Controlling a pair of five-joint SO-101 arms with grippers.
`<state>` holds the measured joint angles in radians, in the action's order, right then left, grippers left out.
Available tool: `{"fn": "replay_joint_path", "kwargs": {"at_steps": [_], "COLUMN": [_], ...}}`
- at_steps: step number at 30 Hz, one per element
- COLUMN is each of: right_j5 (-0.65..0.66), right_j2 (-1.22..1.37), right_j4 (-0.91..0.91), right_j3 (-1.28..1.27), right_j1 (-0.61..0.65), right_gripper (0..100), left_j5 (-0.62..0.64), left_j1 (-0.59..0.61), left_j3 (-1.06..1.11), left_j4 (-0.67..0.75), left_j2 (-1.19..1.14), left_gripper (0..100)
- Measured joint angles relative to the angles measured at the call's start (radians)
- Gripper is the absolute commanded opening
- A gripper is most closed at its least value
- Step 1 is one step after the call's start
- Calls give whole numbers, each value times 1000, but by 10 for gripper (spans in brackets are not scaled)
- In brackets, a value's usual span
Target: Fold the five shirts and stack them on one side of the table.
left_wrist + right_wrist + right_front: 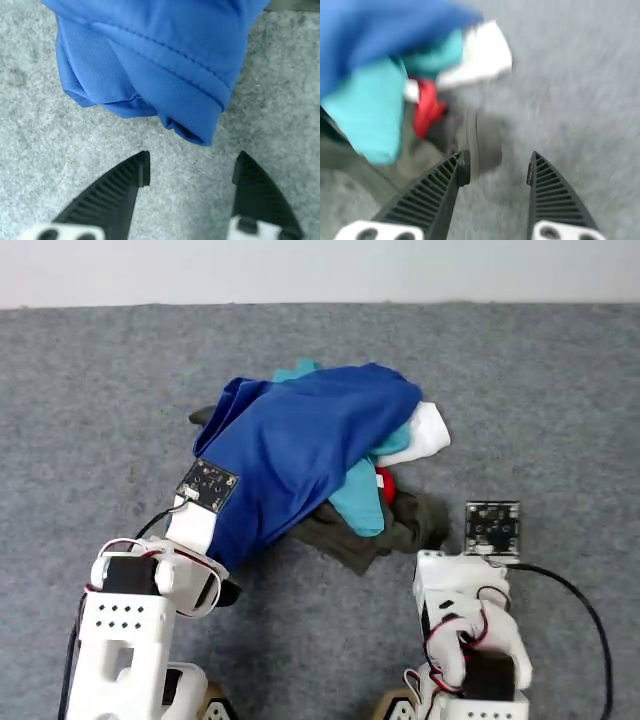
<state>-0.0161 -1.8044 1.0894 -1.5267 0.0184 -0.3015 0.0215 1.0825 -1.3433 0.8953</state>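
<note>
Crumpled, smooth blue fabric shirt [300, 455] lies on the fuzzy grey table [560, 400]. Left gripper [194, 162] and right gripper [499, 160] both partly open, empty.

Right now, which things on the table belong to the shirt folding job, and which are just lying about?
Job:
crumpled blue fabric shirt
teal shirt
white shirt
red shirt, mostly hidden
dark olive shirt
left claw and right claw, both open

Not the job:
grey felt table cover
pale wall behind
</note>
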Motion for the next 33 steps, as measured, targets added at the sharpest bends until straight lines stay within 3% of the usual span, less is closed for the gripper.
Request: {"fn": "replay_joint_path", "kwargs": {"at_steps": [8, 18, 23, 27, 33], "right_j5": [0, 5, 212, 404, 450], "right_j2": [-2, 0, 0, 0, 0], "right_j4": [-135, -146, -144, -143, -95], "right_j3": [-44, -48, -48, -48, -46], "right_j1": [-60, -101, -109, -181, -290], "right_gripper": [198, 198, 199, 201, 201], "left_j5": [0, 0, 0, 0, 66], "left_j1": [0, -2, -2, -2, -2], "left_j3": [0, -64, -276, -324, -338], "left_j4": [0, 15, -6, 64, 89], "left_j2": [0, 2, 2, 2, -84], "left_gripper": [275, 275, 276, 329, 343]}}
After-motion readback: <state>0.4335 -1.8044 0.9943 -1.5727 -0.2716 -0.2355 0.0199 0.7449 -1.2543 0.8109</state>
